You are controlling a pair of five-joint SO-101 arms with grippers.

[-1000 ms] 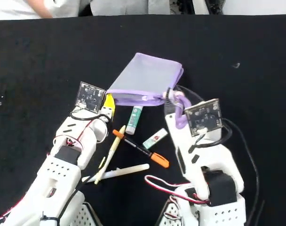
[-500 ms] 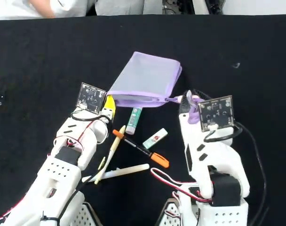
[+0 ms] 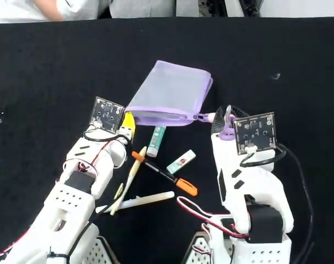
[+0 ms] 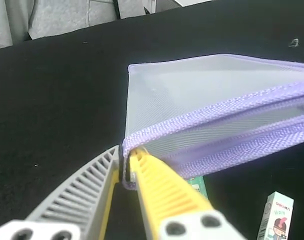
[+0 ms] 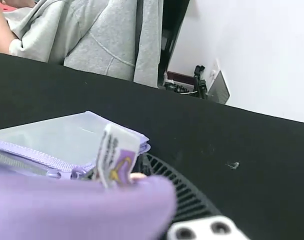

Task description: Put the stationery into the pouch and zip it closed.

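On the black table (image 3: 46, 66), between the two arms, we list what lies in reach.

Containers, one:
- Pouch (image 3: 170, 91), lilac and see-through, lying flat with its zip edge towards the arms. We cannot tell what is inside it. Seen from the left wrist, its two zip bands run side by side.

Stationery outside the pouch, five pieces, all on the table between the arms:
- Tube (image 3: 156, 140), one, white and green, one end just beside the zip edge.
- Small pack (image 3: 181, 161), one, white and green, near the tube.
- Orange pen (image 3: 164, 174), one, with a black middle and orange ends, lying slantwise.
- Cream pen (image 3: 128, 179), one, orange-tipped, crossing the orange pen's upper end.
- White stick (image 3: 137, 202), one, nearest the arm bases and crossing the cream pen.

Grippers, two:
- Left gripper (image 3: 128, 122), at the pouch's left corner. Its grey and yellow jaws are pressed together on that corner.
- Right gripper (image 3: 222, 118), at the pouch's right end. Its jaws pinch the pull (image 3: 207, 116), which stretches from the zip edge to them.

A white tag (image 5: 114, 155) stands up at that end in the right wrist view.
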